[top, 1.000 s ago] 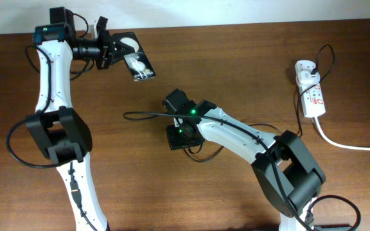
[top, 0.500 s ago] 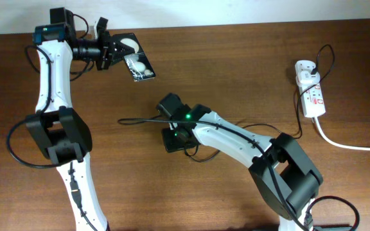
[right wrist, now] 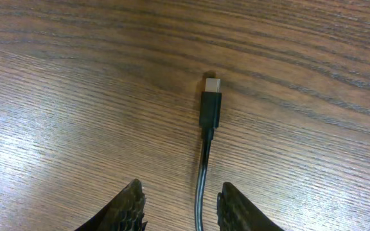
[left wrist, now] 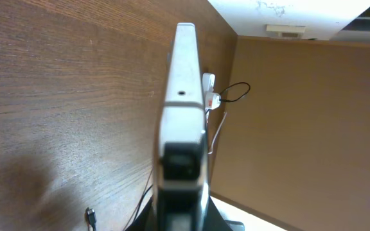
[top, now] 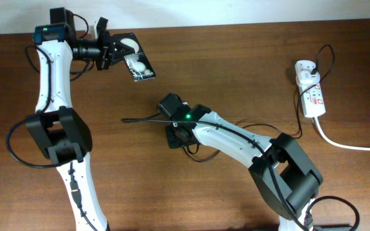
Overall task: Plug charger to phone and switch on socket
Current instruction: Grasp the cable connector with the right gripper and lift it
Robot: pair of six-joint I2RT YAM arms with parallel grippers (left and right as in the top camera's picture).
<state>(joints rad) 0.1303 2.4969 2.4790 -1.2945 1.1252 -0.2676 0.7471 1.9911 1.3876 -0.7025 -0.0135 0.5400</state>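
My left gripper point(top: 117, 51) is shut on the black phone point(top: 138, 59) and holds it off the table at the far left. In the left wrist view the phone point(left wrist: 184, 90) is seen edge-on. The charger's black cable lies across the table's middle, with its tip point(top: 124, 119) pointing to the table's far edge. My right gripper point(top: 175, 133) is open low over the table, and the cable runs between its fingers point(right wrist: 182, 205) untouched, the connector tip point(right wrist: 211, 106) lying ahead of them. The white socket point(top: 313, 95) lies at the far right with the white plug adapter point(top: 305, 68) in its far end.
The socket's thick white cord point(top: 349, 145) runs off the right edge. Slack black cable point(top: 299, 109) loops beside the socket and under my right arm point(top: 201, 154). A wall stands past the table's far edge.
My right gripper has shifted slightly left and the cable's tip end has moved a little. The left arm and the phone have not moved.
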